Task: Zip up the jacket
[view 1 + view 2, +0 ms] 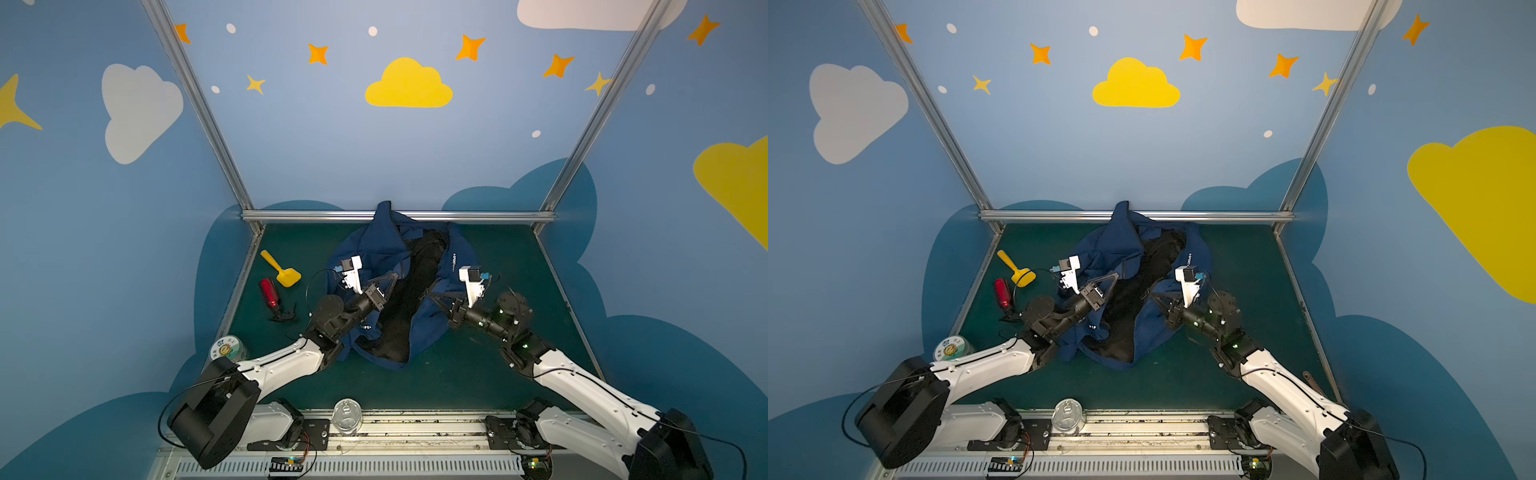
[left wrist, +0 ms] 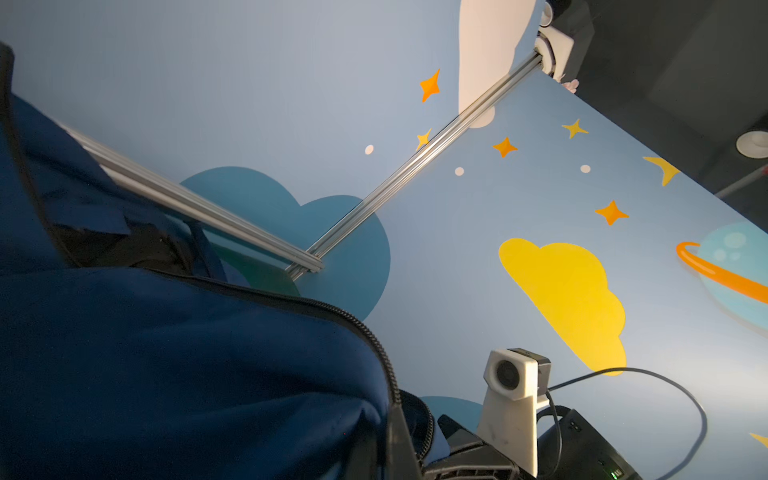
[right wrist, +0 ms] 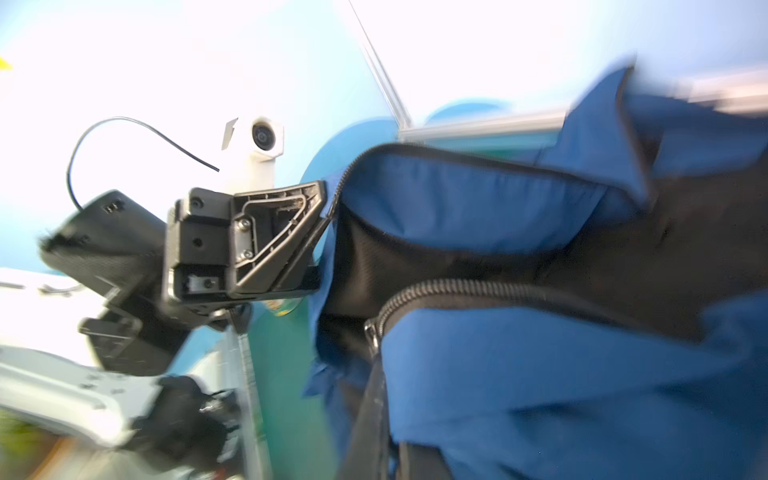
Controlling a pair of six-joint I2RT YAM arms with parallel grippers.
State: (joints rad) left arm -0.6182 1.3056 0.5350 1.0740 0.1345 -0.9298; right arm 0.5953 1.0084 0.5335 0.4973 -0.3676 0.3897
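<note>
**ITEM 1: jacket**. Navy shell, black lining showing.
Loc: ctr-rear of green mat, collar end riding up over rear rail. Front lies open, the two zip edges spread apart w/ lining btwn them. Judged not yet zipped.

Handling (est.): light and soft, no stiffness of its own, so it sags and bunches wherever unsupported. Shell prob. slick, so a pinch on plain cloth may creep.
Best hold: the zip tape along each front edge, where the teeth give the pads a ridge. For the closing pull, the slider tab.
A small metal piece at the end of one tooth line may be the slider; too blurred to be sure.

**ITEM 2: left gripper**. Closed, pinching the jacket's zip edge on its own side. Right wrist view shows it clamped on the tooth line, w/ that panel held up off the mat.

**ITEM 3: right gripper**. Closed. It meets the opposite front edge, cloth drawn up to it, so judged a grip on the jacket. The two grippers face each other across the open front, near but apart.

**MISC.** Left side of mat, clear of jacket: yellow scoop, red bottle, printed tin. Clear can sits at front edge, btwn the arm bases.
</note>
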